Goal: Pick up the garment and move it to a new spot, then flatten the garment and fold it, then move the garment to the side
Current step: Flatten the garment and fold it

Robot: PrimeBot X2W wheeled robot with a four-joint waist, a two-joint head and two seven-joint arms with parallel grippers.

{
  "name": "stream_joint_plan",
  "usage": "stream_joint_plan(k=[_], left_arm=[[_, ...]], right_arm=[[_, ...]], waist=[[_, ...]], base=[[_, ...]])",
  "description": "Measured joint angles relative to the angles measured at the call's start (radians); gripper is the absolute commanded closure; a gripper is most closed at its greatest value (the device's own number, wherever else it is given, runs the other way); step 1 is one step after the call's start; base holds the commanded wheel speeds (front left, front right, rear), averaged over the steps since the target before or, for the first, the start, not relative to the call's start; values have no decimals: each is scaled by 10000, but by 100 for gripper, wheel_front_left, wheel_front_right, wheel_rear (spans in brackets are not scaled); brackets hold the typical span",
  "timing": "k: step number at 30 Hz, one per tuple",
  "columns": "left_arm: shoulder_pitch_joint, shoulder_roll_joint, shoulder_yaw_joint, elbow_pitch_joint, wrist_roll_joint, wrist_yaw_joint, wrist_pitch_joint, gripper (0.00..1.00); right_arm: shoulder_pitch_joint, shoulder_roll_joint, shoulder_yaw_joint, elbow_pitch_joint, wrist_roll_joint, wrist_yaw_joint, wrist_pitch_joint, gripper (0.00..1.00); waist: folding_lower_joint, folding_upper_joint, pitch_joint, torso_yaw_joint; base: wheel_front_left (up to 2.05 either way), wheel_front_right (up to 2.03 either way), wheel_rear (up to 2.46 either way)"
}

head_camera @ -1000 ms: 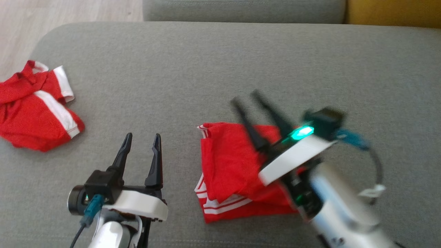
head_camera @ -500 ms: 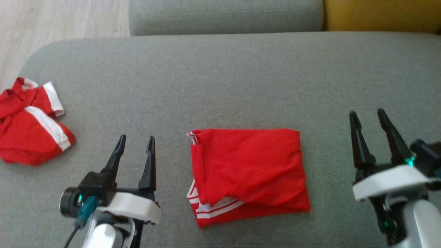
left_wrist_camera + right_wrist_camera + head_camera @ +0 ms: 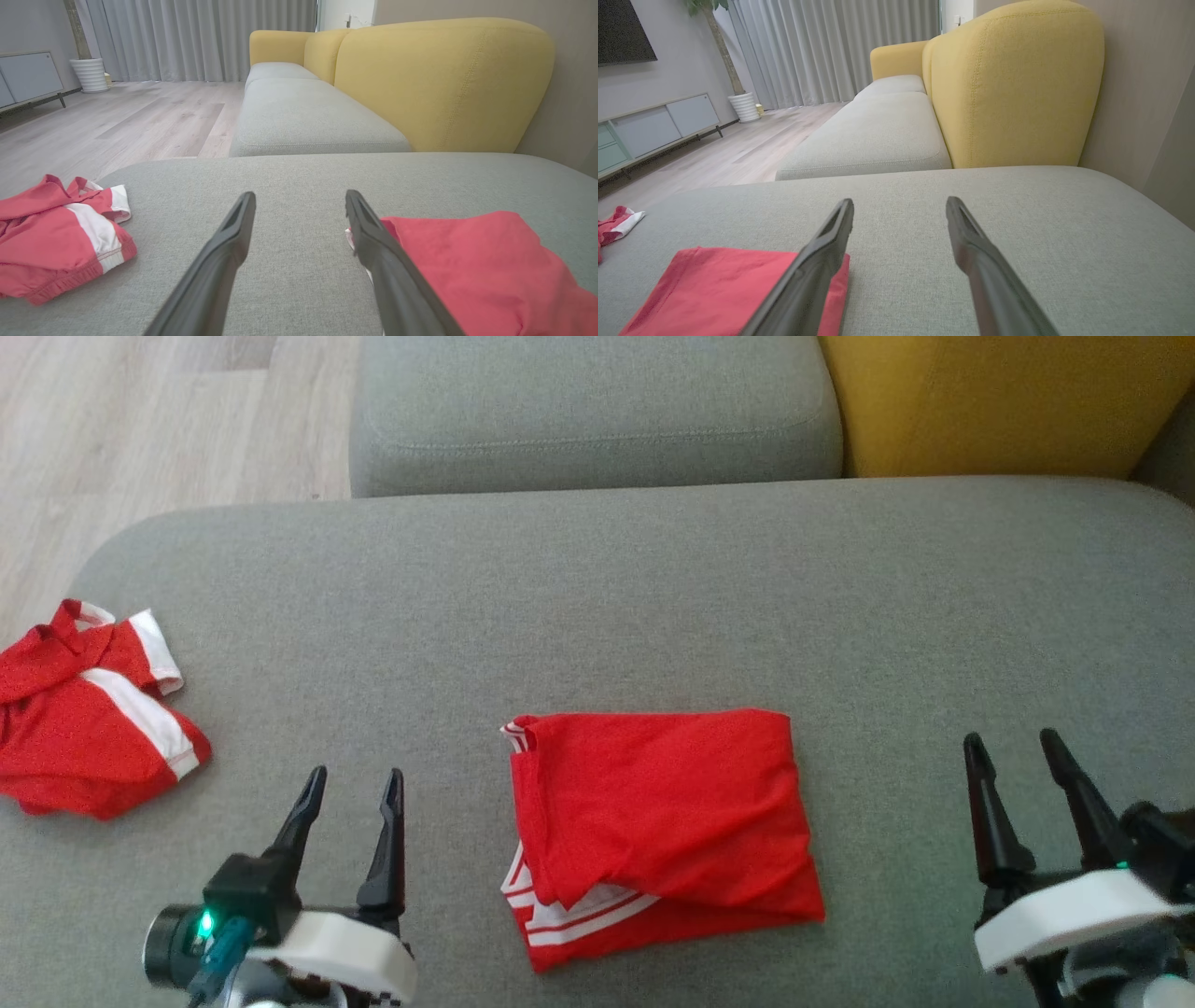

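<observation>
A red garment [image 3: 658,826] with white stripes lies folded into a rough rectangle on the grey cushion [image 3: 597,607], between my two grippers. The left wrist view has it at the lower right [image 3: 472,266]; the right wrist view has it at the lower left [image 3: 724,284]. My left gripper [image 3: 353,782] hovers open to its left, nothing between the fingers. My right gripper [image 3: 1013,745] stands open well to its right, also empty. Neither gripper touches the cloth.
Another red and white garment [image 3: 89,714] lies crumpled at the cushion's left edge, also in the left wrist view [image 3: 60,233]. Behind are a second grey seat cushion [image 3: 593,411] and a yellow backrest [image 3: 999,401]. Wooden floor [image 3: 140,420] lies beyond the left edge.
My right gripper has moved from above the folded garment and swung out to the right, leaving it lying flat. The head view has tilted, so the whole scene sits lower.
</observation>
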Motion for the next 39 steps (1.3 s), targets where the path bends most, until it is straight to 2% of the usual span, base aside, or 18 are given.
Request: stream_joint_plan(k=[16,39], left_arm=[[359,476,-73,-232,412,339,263,0],[351,552,-148,-447,416,443,261,0]], right_arm=[[627,272,-161,-458,-334,0,276,0],[621,295,-171,-437,-403,0,376,0]], waist=[[0,0,-257,93],[0,0,-137,262]], base=[[0,0,0],[0,0,0]])
